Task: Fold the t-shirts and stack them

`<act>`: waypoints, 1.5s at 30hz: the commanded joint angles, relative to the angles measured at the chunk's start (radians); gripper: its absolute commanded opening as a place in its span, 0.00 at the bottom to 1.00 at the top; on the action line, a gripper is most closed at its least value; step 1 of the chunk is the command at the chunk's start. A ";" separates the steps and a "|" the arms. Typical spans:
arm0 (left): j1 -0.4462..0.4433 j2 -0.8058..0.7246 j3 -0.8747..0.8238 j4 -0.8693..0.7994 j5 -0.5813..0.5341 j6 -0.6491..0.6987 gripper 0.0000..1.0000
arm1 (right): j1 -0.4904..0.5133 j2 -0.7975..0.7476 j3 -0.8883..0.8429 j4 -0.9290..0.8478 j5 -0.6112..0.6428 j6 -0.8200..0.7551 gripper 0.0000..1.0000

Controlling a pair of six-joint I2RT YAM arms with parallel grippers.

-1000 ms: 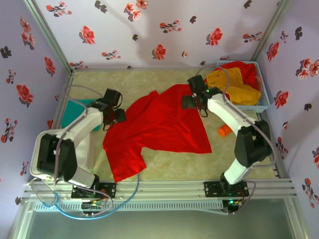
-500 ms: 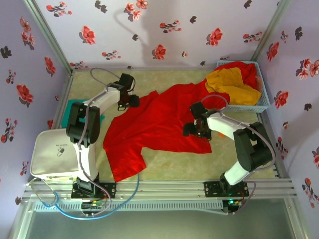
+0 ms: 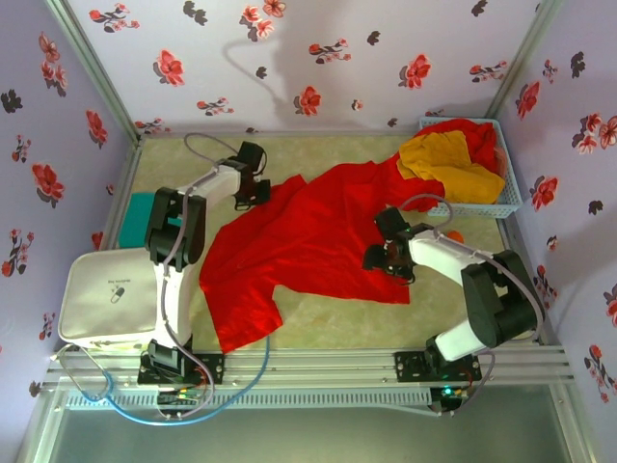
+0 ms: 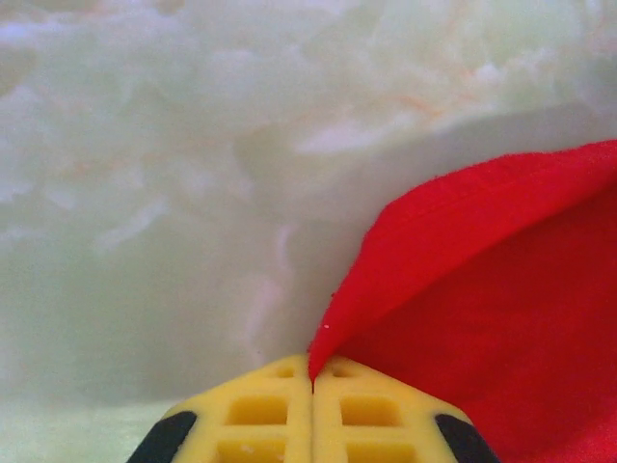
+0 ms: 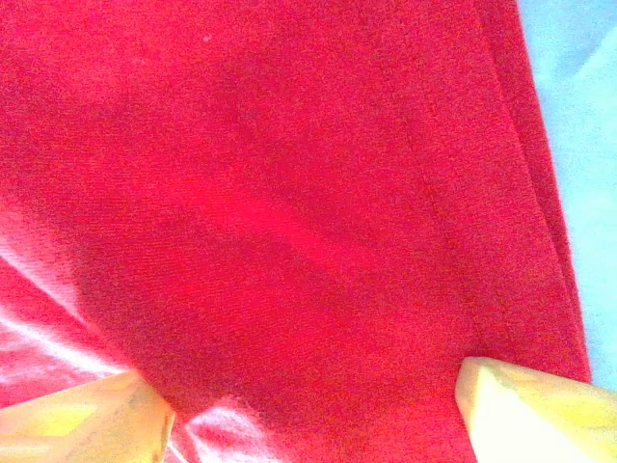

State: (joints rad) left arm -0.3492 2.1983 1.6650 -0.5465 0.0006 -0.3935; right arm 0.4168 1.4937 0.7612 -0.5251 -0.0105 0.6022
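A large red t-shirt (image 3: 308,241) lies spread across the middle of the cream table. My left gripper (image 3: 258,188) is at its back left corner. In the left wrist view that gripper (image 4: 311,371) is shut, with the edge of the red cloth (image 4: 501,289) pinched between its yellow fingers. My right gripper (image 3: 386,258) hangs low over the shirt's front right part. In the right wrist view it (image 5: 308,410) stands open, its fingertips (image 5: 482,386) wide apart over the red cloth (image 5: 289,193). A mustard-yellow t-shirt (image 3: 448,159) and another red one (image 3: 474,130) are heaped in the basket. A teal t-shirt (image 3: 143,205) lies at the far left.
The pale blue mesh basket (image 3: 511,198) stands at the back right corner. A white lidded box stands front left, beside the left arm's base. A small orange object (image 3: 453,234) sits just behind the right arm. Flowered walls close the table on three sides.
My left gripper moved back to the shirt's far left corner and shut on its edge. My right gripper came forward from near the basket to the shirt's front right part.
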 commanded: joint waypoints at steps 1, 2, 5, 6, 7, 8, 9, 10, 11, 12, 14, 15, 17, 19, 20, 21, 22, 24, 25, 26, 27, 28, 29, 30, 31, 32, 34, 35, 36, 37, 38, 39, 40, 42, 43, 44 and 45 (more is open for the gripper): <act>0.055 -0.004 0.021 -0.060 -0.068 -0.013 0.00 | -0.014 -0.007 -0.042 -0.076 0.040 0.035 0.76; 0.074 -0.013 0.026 -0.069 -0.070 -0.014 0.00 | -0.015 -0.010 -0.047 -0.079 0.045 0.038 0.75; 0.131 -0.032 0.066 -0.124 -0.089 -0.016 0.00 | -0.018 -0.020 -0.064 -0.082 0.053 0.045 0.74; 0.151 -0.038 0.076 -0.138 -0.094 -0.015 0.00 | -0.019 -0.022 -0.070 -0.083 0.056 0.047 0.74; 0.164 -0.046 0.083 -0.149 -0.102 -0.016 0.00 | -0.019 -0.024 -0.072 -0.085 0.064 0.048 0.74; 0.176 -0.057 0.085 -0.156 -0.111 -0.019 0.00 | -0.019 -0.029 -0.077 -0.087 0.067 0.050 0.74; 0.186 -0.068 0.086 -0.155 -0.113 -0.020 0.00 | -0.020 -0.033 -0.081 -0.085 0.074 0.050 0.74; 0.193 -0.077 0.085 -0.155 -0.113 -0.021 0.00 | -0.022 -0.036 -0.082 -0.085 0.076 0.053 0.74; 0.194 -0.087 0.088 -0.158 -0.113 -0.019 0.00 | -0.023 -0.038 -0.083 -0.085 0.076 0.053 0.74; 0.192 -0.093 0.090 -0.163 -0.106 -0.019 0.00 | -0.022 -0.038 -0.081 -0.085 0.076 0.051 0.74; 0.180 -0.115 0.076 -0.167 -0.093 -0.018 0.00 | -0.024 -0.034 -0.079 -0.084 0.076 0.051 0.74; 0.168 -0.128 0.063 -0.166 -0.094 -0.015 0.00 | -0.024 -0.032 -0.075 -0.084 0.075 0.049 0.74; 0.133 -0.168 0.004 -0.148 -0.120 -0.024 0.00 | -0.024 -0.029 -0.069 -0.083 0.076 0.050 0.74; 0.090 -0.214 -0.073 -0.114 -0.167 -0.043 0.00 | -0.024 -0.024 -0.067 -0.079 0.072 0.048 0.74; 0.063 -0.238 -0.115 -0.101 -0.197 -0.060 0.00 | -0.023 -0.024 -0.067 -0.078 0.071 0.048 0.74; 0.033 -0.260 -0.149 -0.092 -0.240 -0.070 0.00 | -0.024 -0.023 -0.066 -0.076 0.072 0.047 0.74; -0.011 -0.282 -0.187 -0.090 -0.316 -0.088 0.00 | -0.023 -0.022 -0.066 -0.076 0.071 0.046 0.74; -0.103 -0.310 -0.257 -0.070 -0.429 -0.115 0.00 | -0.023 -0.018 -0.064 -0.075 0.070 0.045 0.74; -0.153 -0.319 -0.289 -0.065 -0.476 -0.140 0.00 | -0.024 -0.015 -0.063 -0.073 0.069 0.043 0.74; -0.203 -0.320 -0.319 -0.061 -0.514 -0.168 0.00 | -0.026 -0.011 -0.061 -0.073 0.068 0.042 0.74; -0.248 -0.320 -0.341 -0.059 -0.548 -0.189 0.00 | -0.026 -0.008 -0.058 -0.072 0.067 0.041 0.74; -0.298 -0.314 -0.359 -0.058 -0.593 -0.211 0.00 | -0.024 -0.004 -0.056 -0.074 0.066 0.040 0.74; -0.343 -0.303 -0.368 -0.064 -0.629 -0.228 0.00 | -0.025 -0.002 -0.054 -0.075 0.065 0.039 0.74; -0.376 -0.288 -0.368 -0.075 -0.651 -0.237 0.00 | -0.024 0.000 -0.054 -0.073 0.063 0.039 0.74; -0.407 -0.268 -0.363 -0.082 -0.662 -0.231 0.03 | -0.025 0.000 -0.054 -0.072 0.063 0.038 0.74; -0.430 -0.247 -0.349 -0.101 -0.666 -0.229 0.13 | -0.025 0.002 -0.053 -0.072 0.061 0.037 0.74; -0.435 -0.217 -0.320 -0.158 -0.653 -0.240 0.18 | -0.026 0.004 -0.049 -0.073 0.058 0.032 0.74; -0.426 -0.218 -0.307 -0.182 -0.633 -0.234 0.19 | -0.025 0.008 -0.047 -0.075 0.058 0.029 0.74; -0.416 -0.229 -0.305 -0.186 -0.617 -0.221 0.20 | -0.025 0.008 -0.046 -0.075 0.057 0.027 0.74; -0.403 -0.255 -0.307 -0.182 -0.599 -0.208 0.22 | -0.025 0.005 -0.048 -0.075 0.057 0.028 0.74; -0.385 -0.286 -0.311 -0.170 -0.575 -0.193 0.24 | -0.026 0.004 -0.050 -0.072 0.057 0.027 0.74; -0.366 -0.313 -0.317 -0.158 -0.538 -0.179 0.24 | -0.025 0.003 -0.051 -0.072 0.058 0.027 0.74; -0.339 -0.344 -0.322 -0.143 -0.493 -0.167 0.25 | -0.025 0.001 -0.052 -0.071 0.058 0.028 0.74; -0.283 -0.401 -0.344 -0.109 -0.405 -0.156 0.26 | -0.026 0.002 -0.051 -0.070 0.059 0.027 0.74; -0.248 -0.428 -0.363 -0.085 -0.354 -0.151 0.26 | -0.025 0.002 -0.053 -0.070 0.058 0.028 0.74; -0.212 -0.447 -0.380 -0.064 -0.311 -0.151 0.26 | -0.024 0.002 -0.053 -0.071 0.058 0.027 0.74; -0.181 -0.460 -0.395 -0.047 -0.275 -0.147 0.26 | -0.025 0.001 -0.052 -0.069 0.058 0.027 0.74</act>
State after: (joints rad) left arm -0.5957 1.8099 1.3045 -0.6338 -0.4072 -0.5652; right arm 0.4038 1.4681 0.7280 -0.5465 0.0456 0.6292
